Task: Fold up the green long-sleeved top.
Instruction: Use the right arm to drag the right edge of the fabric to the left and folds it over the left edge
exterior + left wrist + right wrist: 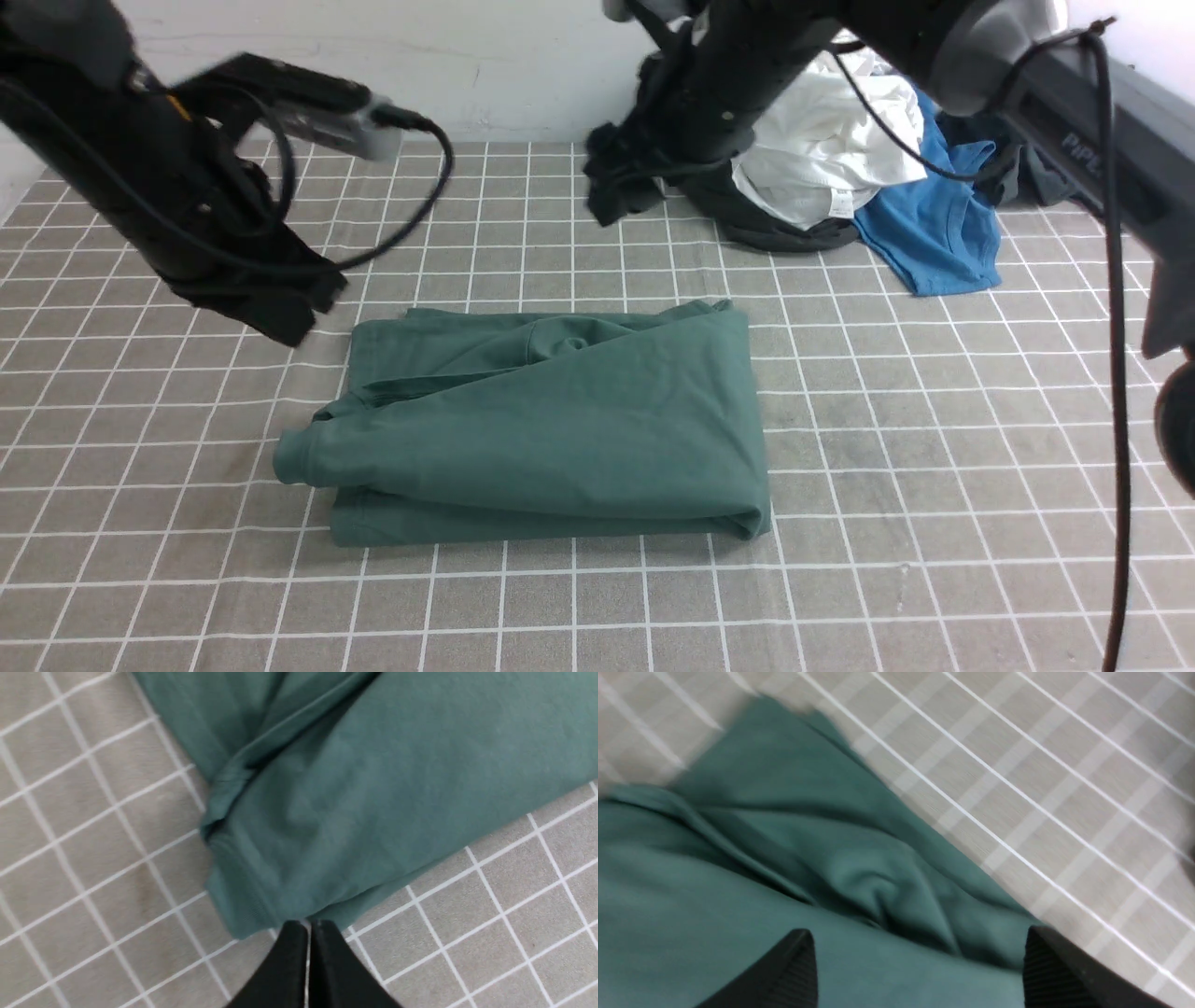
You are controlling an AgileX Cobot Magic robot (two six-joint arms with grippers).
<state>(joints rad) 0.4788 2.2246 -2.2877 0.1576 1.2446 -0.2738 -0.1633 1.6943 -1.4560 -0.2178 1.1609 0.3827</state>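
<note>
In the front view the green top [560, 420] lies folded in a thick bundle at the middle of the table [934, 467], one cuff [297, 457] poking out at its 9 o'clock. The left end effector [275, 313] hangs at its 10 o'clock, the right end effector [618, 191] at 12, beside the pile of clothes [840, 168], which I could drag along. In the left wrist view the left end effector [308, 933] is pinched together on nothing, tips just by the cuff; one low pass would snag it and pull the fold open. In the blurred right wrist view the right end effector [920, 966] gapes wide over the cloth, holding nothing; a finger could hook a wrinkle.
</note>
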